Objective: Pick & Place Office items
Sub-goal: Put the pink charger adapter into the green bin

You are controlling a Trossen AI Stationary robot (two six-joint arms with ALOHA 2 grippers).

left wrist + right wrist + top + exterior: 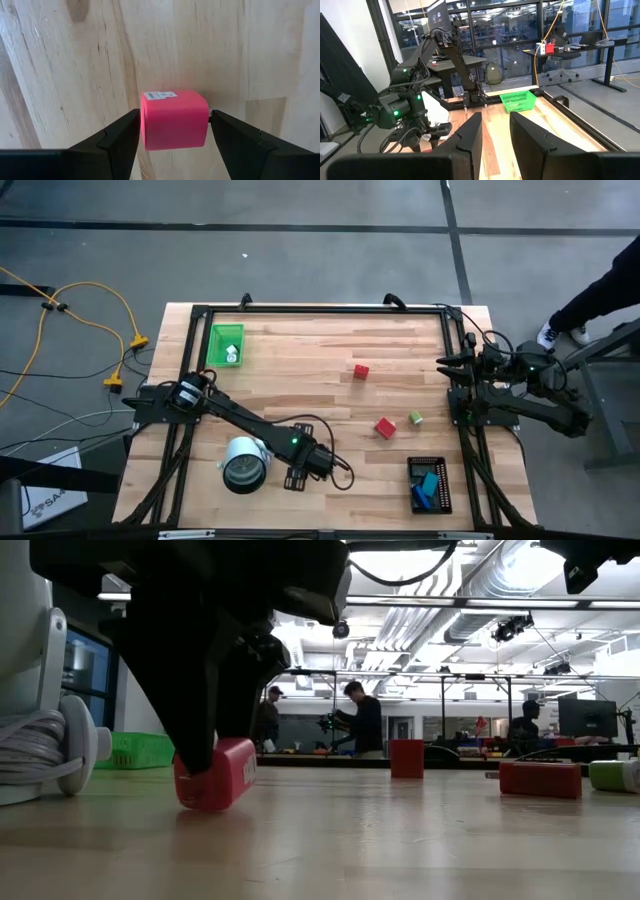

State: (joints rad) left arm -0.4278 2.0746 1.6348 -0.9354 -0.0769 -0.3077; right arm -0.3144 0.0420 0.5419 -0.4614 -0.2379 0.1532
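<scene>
My left gripper is near the table's near edge, just right of the round roll, shut on a red block. In the high view the arm hides that block. Two more red blocks and a green cube lie flat on the wood right of centre. Blue and teal bits lie in the black tray, and a white bit lies in the green tray. My right gripper waits open at the table's right edge. My left gripper pinches the red block between its two fingers, one on each of two opposite side faces. The fingers come from above, pointing down. In the low view the block sits tilted, its lower edge at the table surface.
The white-and-grey round roll stands close to the left of my left gripper. The green tray is at the far left, the black tray at the near right. A black frame rims the table. People stand in the room beyond.
</scene>
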